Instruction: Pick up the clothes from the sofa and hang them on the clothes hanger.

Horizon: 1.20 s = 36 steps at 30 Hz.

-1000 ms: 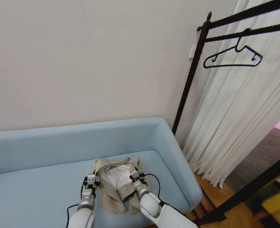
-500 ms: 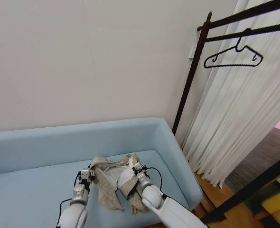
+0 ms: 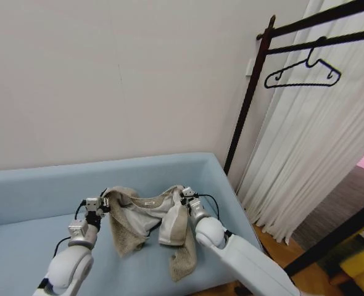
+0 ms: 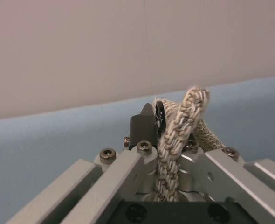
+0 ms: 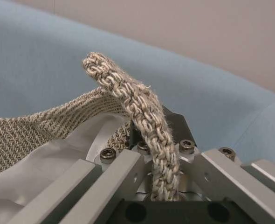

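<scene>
**Knit cardigan, held spread over sofa**

Item: beige knit cardigan [image 3: 146, 216] with pale lining, held up over the seat of the light-blue sofa [image 3: 34, 185] and stretched between two grippers.
Neck label [image 3: 150, 201]: writing too small to read.
Left gripper [image 3: 102, 202]: jaws clamped on one collar edge.
Right gripper [image 3: 185, 194]: jaws clamped on the other edge.
Black hanger [image 3: 305, 74]: on the dark rack [image 3: 250, 92], well apart, to the right.
</scene>
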Available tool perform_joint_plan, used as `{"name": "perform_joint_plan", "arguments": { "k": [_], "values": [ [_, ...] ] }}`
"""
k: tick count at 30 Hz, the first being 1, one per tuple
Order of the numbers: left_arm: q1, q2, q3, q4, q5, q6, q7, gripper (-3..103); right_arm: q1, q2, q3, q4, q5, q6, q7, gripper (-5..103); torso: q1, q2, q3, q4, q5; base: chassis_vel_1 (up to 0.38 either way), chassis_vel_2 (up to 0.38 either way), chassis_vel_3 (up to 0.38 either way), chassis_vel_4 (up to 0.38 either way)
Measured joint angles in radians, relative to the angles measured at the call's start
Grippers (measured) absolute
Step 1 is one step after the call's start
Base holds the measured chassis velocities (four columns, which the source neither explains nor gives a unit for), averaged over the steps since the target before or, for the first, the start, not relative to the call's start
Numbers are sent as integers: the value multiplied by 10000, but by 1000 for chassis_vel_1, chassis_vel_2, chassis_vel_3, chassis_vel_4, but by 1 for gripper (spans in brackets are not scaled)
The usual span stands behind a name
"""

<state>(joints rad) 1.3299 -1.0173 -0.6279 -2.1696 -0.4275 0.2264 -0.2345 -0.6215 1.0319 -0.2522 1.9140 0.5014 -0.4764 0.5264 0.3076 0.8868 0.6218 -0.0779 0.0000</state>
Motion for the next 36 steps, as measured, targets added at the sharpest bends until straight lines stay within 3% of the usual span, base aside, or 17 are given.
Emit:
{"name": "perform_joint_plan", "arguments": {
  "k": [7,11,23,30,32,34,36],
  "values": [
    [-343,947,-723,-357,-1323,156,-215,2,790,-601,618,567,746,-117,-339,1,1,0,0,0,-2,0,0,0,0],
    [-364,1492,-1349,-810,-2505,364,-114,2,1348,-928,1069,793,1353,-214,-500,1,0,0,0,0,0,0,0,0,0],
    [-495,2428,-2248,-1429,-3849,641,-28,2,1680,-1478,1682,1255,2324,-479,-656,1,0,0,-1,0,-1,0,0,0,0],
    [-1331,3758,-2376,-1070,-4815,832,-231,2,1027,-1853,1889,1809,2975,-815,-607,-2,0,1,0,0,1,0,0,0,0],
    [-1756,4120,-2110,-982,-5085,934,-400,2,895,-1975,2109,2078,3709,-1256,-628,8,0,1,0,-1,0,0,0,0,0],
    [-1873,4216,-2027,-970,-5164,966,-443,2,871,-2014,2173,2164,4021,-1401,-610,8,0,1,0,-2,-1,0,0,0,0],
    [-2276,4579,-1787,-911,-5501,1091,-532,2,809,-2209,2390,2410,5292,-1842,-234,19,0,1,-1,-2,1,0,0,0,0]
  ]
}}
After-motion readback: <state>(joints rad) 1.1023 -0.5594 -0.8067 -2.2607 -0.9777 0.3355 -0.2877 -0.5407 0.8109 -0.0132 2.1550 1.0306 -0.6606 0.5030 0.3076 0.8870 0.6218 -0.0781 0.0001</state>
